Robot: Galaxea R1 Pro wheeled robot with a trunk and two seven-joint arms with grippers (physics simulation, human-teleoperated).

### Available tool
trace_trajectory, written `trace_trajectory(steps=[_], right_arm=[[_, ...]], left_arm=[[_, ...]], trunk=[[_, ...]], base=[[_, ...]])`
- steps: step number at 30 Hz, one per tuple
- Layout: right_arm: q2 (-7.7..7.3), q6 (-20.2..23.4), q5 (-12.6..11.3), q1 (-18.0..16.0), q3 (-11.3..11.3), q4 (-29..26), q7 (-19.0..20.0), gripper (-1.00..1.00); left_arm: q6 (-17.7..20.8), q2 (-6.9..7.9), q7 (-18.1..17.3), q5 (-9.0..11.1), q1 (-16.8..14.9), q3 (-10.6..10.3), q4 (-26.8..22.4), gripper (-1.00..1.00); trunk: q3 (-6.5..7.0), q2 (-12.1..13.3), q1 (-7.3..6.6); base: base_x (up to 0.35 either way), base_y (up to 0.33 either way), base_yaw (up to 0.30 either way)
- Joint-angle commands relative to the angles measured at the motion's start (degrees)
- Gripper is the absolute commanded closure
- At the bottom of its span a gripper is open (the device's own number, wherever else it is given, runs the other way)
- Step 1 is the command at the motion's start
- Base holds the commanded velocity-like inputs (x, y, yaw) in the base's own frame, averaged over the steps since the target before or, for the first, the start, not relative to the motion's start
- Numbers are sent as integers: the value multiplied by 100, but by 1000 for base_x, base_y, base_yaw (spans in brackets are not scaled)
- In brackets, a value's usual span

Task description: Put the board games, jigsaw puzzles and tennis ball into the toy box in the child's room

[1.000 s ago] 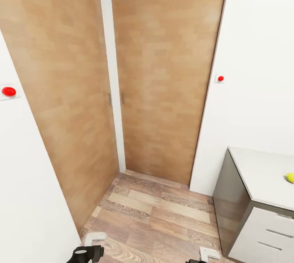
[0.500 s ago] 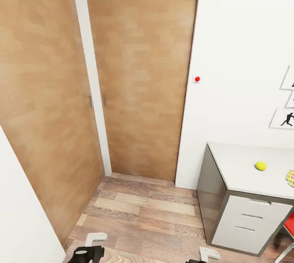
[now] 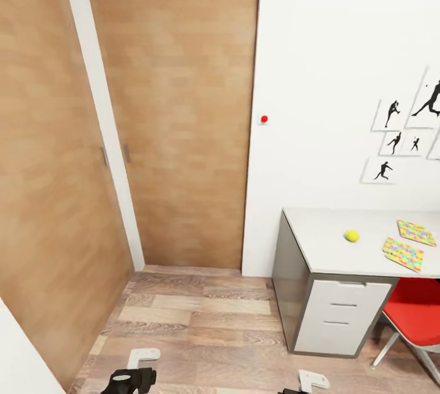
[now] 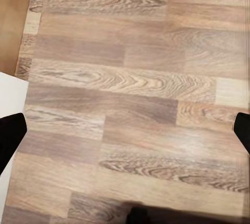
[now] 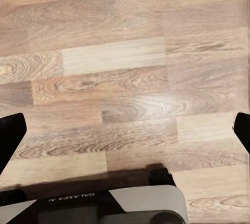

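Observation:
The table (image 3: 324,247), with a light grey top and white drawers, stands against the white wall at the right of the head view. On it lie the yellow-green tennis ball (image 3: 351,235) and two bright jigsaw puzzles (image 3: 416,232) (image 3: 403,254), one near the front edge. The toy box, the board games and the bed are out of view. My left gripper (image 4: 125,135) and right gripper (image 5: 125,135) both hang open over bare wooden floor, fingertips wide apart, nothing between them. They are low and far from the table.
A red chair (image 3: 415,317) stands under the table's right part. Closed wooden doors (image 3: 183,113) fill the left and centre, with a red button (image 3: 263,119) on the wall beside them. Black figure pictures (image 3: 397,143) hang above the table. Wooden floor (image 3: 201,327) lies ahead.
The camera has turned right: the doors slid left in the picture, and both puzzles, the red chair and the wall pictures came into view. The grippers hold the same pose.

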Motion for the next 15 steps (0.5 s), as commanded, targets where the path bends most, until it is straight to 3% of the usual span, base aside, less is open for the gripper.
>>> trace_trajectory(steps=[1, 15], right_arm=[[3, 28, -43, 0, -6, -10, -22, -100], [3, 29, -48, 0, -6, -10, -35, -100]], left_arm=[[35, 0, 19, 3, 3, -1, -14, -100], [34, -5, 19, 1, 11, -1, -7, -100]], trunk=[[15, 37, -20], [33, 77, -42]], base=[[0, 0, -279], [0, 0, -279]])
